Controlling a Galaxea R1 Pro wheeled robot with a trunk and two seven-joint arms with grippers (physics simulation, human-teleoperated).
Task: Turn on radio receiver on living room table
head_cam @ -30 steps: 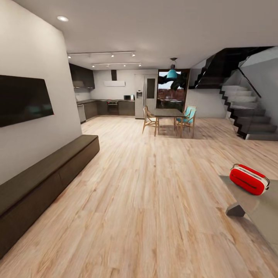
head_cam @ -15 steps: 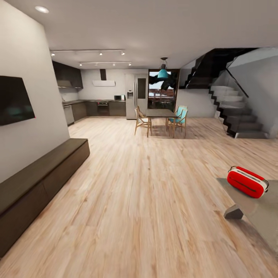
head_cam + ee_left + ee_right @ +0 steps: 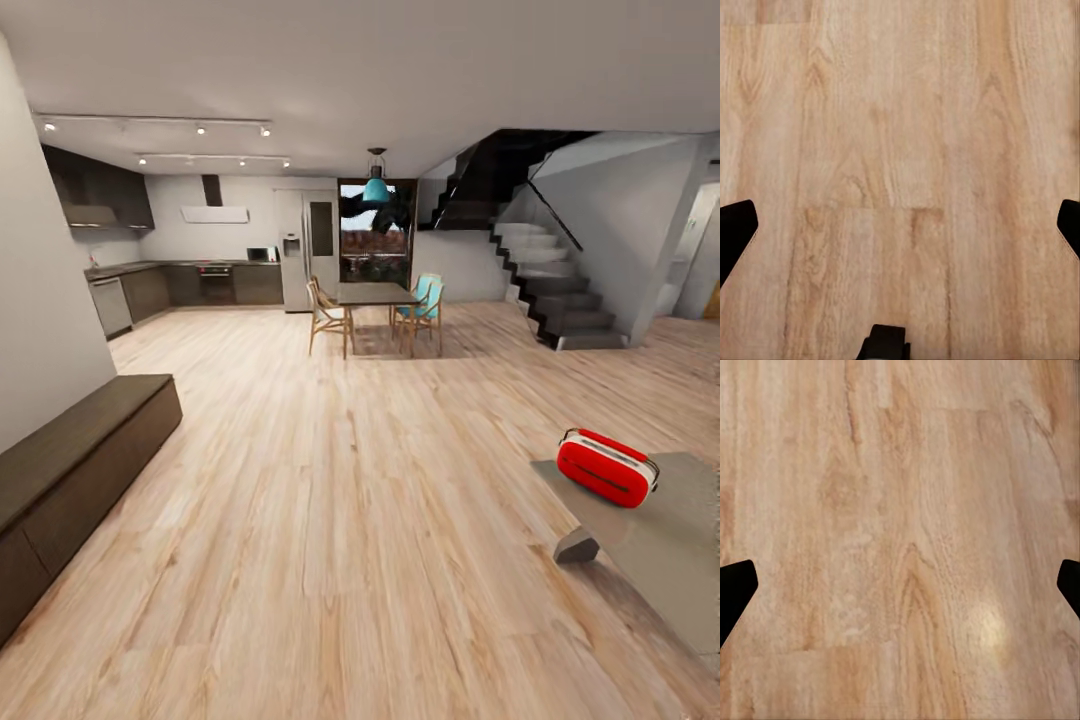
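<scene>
The head view is swinging rightward: the wall television is gone from sight, and the glossy red radio receiver (image 3: 607, 467) is sitting further left, lying on the grey reflective table (image 3: 680, 540) near its corner. Both jaws are spread wide over grained wood floor (image 3: 900, 150).

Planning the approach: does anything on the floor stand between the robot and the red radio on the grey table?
Nothing visible does: bare light wood floor leads to the glossy red radio on the grey glass table.
</scene>
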